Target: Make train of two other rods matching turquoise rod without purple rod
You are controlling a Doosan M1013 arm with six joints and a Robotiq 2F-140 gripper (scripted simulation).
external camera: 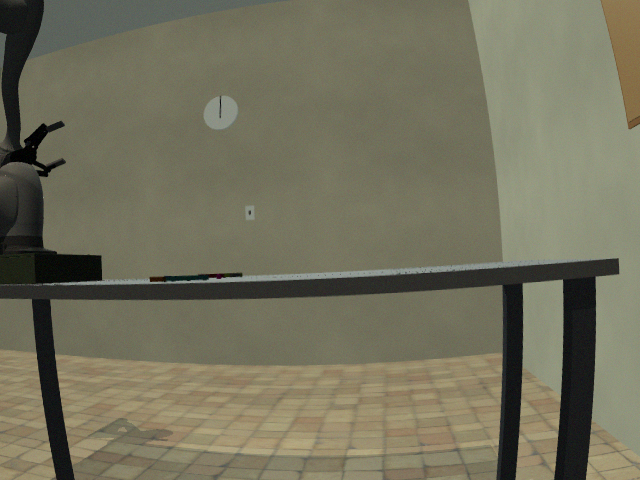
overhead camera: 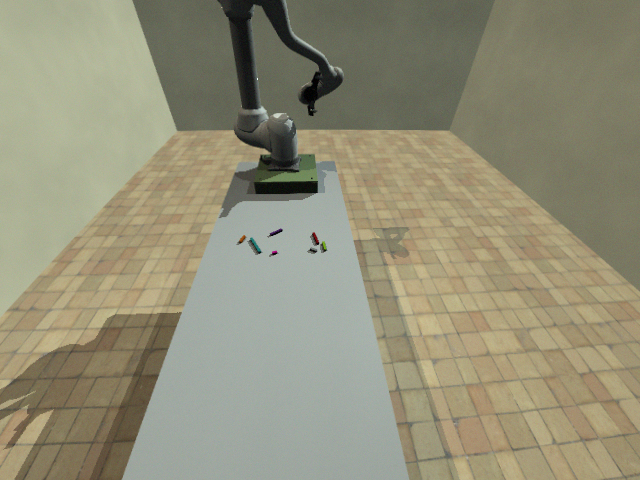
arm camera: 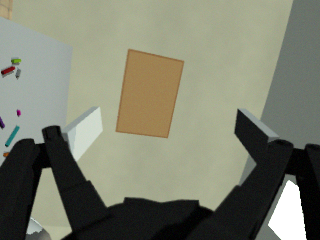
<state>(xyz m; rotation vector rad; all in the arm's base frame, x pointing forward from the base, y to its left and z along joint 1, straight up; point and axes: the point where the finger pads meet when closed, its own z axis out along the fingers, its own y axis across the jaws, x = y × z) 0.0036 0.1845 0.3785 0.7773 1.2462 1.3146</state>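
Several short rods lie on the grey table (overhead camera: 279, 335) near the robot's base. The turquoise rod (overhead camera: 254, 245) (arm camera: 12, 135) lies at the left, with the orange rod (overhead camera: 241, 239) left of it. The purple rod (overhead camera: 275, 232) lies behind the middle and the small magenta rod (overhead camera: 273, 253) (arm camera: 18, 113) in front of it. At the right lie the red rod (overhead camera: 314, 238) (arm camera: 8, 70), the grey rod (overhead camera: 312, 250) (arm camera: 18, 74) and the lime rod (overhead camera: 323, 246) (arm camera: 16, 61), close together. My gripper (overhead camera: 311, 100) (external camera: 51, 144) (arm camera: 167, 119) is open and empty, high above the base, pointing sideways.
The arm's green base block (overhead camera: 286, 178) stands at the table's far end. From the exterior view the rods (external camera: 196, 277) show as a thin line on the table edge. Tiled floor lies all around the table.
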